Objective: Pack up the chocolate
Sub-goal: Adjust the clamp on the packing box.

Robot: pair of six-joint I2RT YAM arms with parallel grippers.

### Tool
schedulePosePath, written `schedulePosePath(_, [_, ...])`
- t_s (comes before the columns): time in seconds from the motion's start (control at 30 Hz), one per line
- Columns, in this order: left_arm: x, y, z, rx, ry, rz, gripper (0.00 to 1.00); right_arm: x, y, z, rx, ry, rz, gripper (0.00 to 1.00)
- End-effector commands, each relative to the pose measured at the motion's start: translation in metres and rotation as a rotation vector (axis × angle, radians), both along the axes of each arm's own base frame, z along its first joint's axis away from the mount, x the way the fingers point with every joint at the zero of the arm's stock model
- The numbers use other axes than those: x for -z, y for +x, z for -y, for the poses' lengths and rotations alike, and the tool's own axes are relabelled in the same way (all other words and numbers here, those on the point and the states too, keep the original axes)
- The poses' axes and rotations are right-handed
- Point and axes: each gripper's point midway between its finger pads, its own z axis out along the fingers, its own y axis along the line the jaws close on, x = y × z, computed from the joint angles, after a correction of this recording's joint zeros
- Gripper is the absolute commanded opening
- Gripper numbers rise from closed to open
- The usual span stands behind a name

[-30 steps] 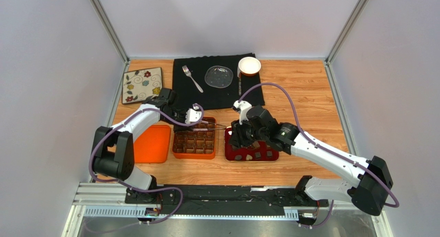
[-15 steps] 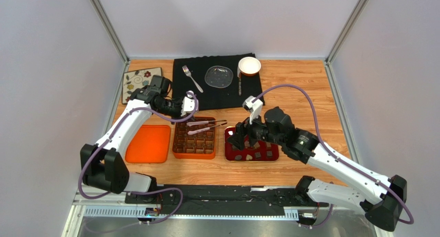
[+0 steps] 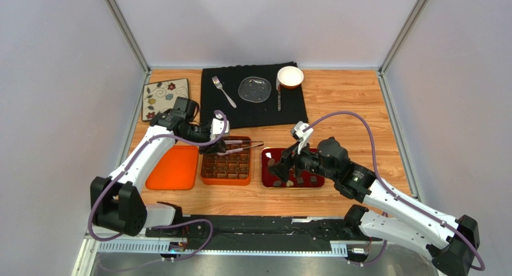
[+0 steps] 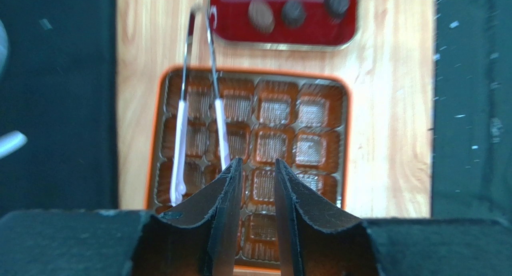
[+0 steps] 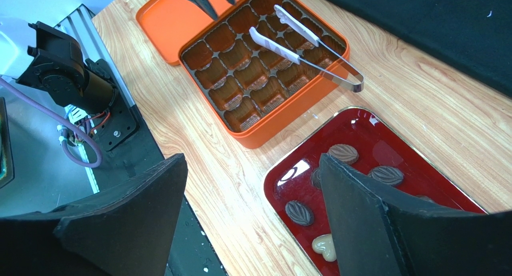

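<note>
Several chocolate pieces [image 5: 343, 153] [image 3: 289, 181] lie on the red tray [image 5: 384, 150] [image 3: 319, 183], among them leaf-ribbed dark ones and a pale heart [image 5: 325, 246]. To its left stands the orange box [image 3: 226, 180] [image 4: 344, 138] [image 5: 282, 117] with bare brown cups. Metal tongs [image 3: 241, 145] [image 4: 180, 138] [image 5: 306, 45] rest across the box's far rows. My left gripper [image 3: 222, 145] [image 4: 257, 168] hovers over the box, jaws slightly apart, nothing between them, the tongs' handle ends by its fingers. My right gripper [image 3: 281, 168] [image 5: 252, 168] hangs wide open over the tray's near left corner.
The orange lid [image 3: 173, 167] [image 5: 174, 12] lies left of the box. At the back a black cloth [image 3: 264, 111] carries a fork [image 3: 223, 91], a glass plate [image 3: 255, 89], a knife [image 3: 279, 99] and a white bowl [image 3: 290, 77]. A flowered plate [image 3: 165, 99] sits far left.
The right gripper has opened wide and risen a little. The left gripper's jaws have parted and it now sits by the tongs' handle; the tongs lie on the box.
</note>
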Motion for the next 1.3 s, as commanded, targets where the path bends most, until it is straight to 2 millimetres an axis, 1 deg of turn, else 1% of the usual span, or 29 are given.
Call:
schedulePosePath(0.0, [0.027,0.031,0.000,-0.056,0.043,0.045,0.37,-0.021,0.007,0.000,0.022,0.032,0.046,0.84])
schedulePosePath(0.03, [0.031,0.034,0.001,-0.051,0.043,0.050,0.37,-0.021,0.007,0.000,0.024,0.032,0.043,0.84])
schedulePosePath(0.17, [0.047,0.027,0.004,-0.025,0.046,0.024,0.38,-0.020,0.008,0.000,0.030,0.030,0.037,0.83])
schedulePosePath(0.27, [0.058,0.027,0.005,-0.013,0.052,0.023,0.39,-0.018,0.008,-0.004,0.021,0.027,0.026,0.83])
schedulePosePath(0.33, [0.063,0.031,0.007,-0.017,0.052,0.020,0.40,-0.020,0.009,-0.006,0.018,0.032,0.023,0.82])
schedulePosePath(0.47, [0.070,0.038,0.010,-0.020,0.065,0.017,0.43,-0.020,0.007,-0.009,0.008,0.036,0.011,0.82])
schedulePosePath(0.63, [0.080,0.037,0.013,-0.002,0.085,0.006,0.48,-0.022,0.008,-0.008,0.011,0.042,0.009,0.81])
schedulePosePath(0.8, [0.083,0.038,0.016,0.000,0.086,-0.005,0.48,-0.021,0.007,-0.009,0.009,0.044,0.000,0.80])
schedulePosePath(1.0, [0.089,0.038,0.018,0.013,0.094,-0.024,0.37,-0.020,0.006,-0.008,0.013,0.046,-0.009,0.80])
schedulePosePath(1.07, [0.087,0.040,0.019,0.013,0.091,-0.023,0.35,-0.019,0.005,-0.007,0.014,0.044,-0.009,0.80])
schedulePosePath(1.27, [0.083,0.041,0.022,0.011,0.087,-0.027,0.26,-0.019,0.005,-0.005,0.018,0.046,-0.013,0.79])
